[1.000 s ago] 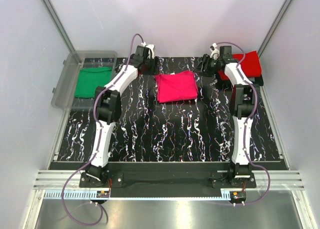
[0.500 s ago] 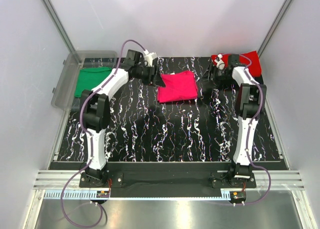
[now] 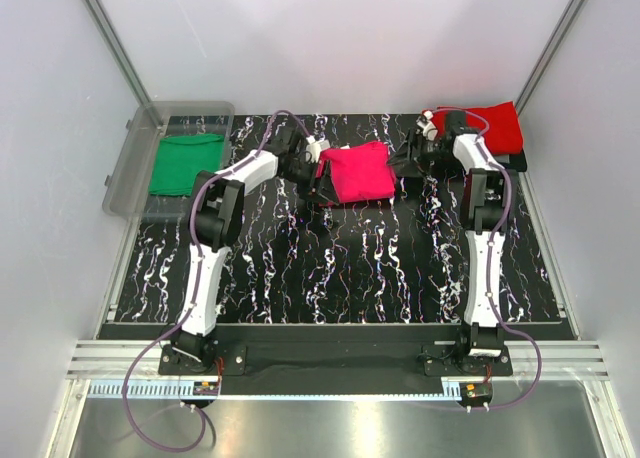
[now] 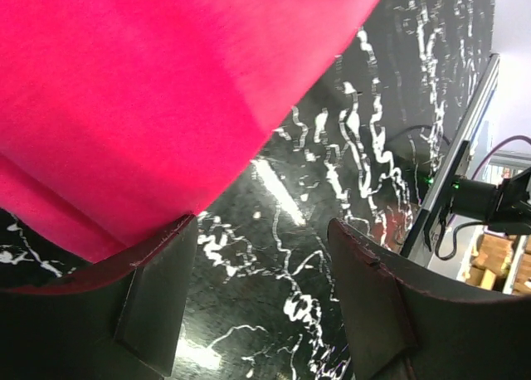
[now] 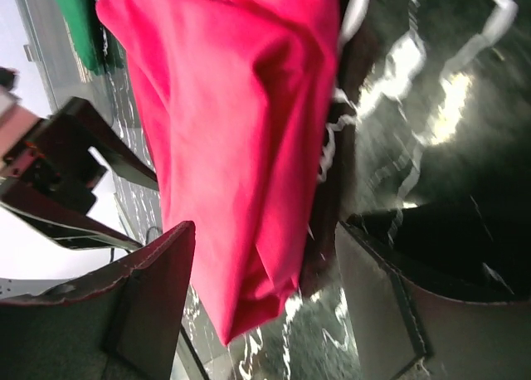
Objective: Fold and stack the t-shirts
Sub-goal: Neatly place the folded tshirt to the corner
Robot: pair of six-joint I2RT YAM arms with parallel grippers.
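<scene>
Flanking the folded magenta-pink cloth t-shirt (image 3: pixel 355 173) toward the back of the black marbled table (image 3: pixel 330 268), we have the left gripper (image 3: pixel 317 181) at its left edge and the right gripper (image 3: pixel 406 165) at its right edge. Both claws stand wide open and grasp nothing. The right one has the shirt's edge between its jaws; the left one sits just beside the hem. We judge the pickup risky: a claw that pinches only the top layer would let the fold fall open, and uneven closing would twist or drag the bundle. The green cloth t-shirt (image 3: pixel 185 164) lies in the clear plastic bin (image 3: pixel 135 148) at far left, the red cloth t-shirt (image 3: pixel 492 126) at the far right corner.
</scene>
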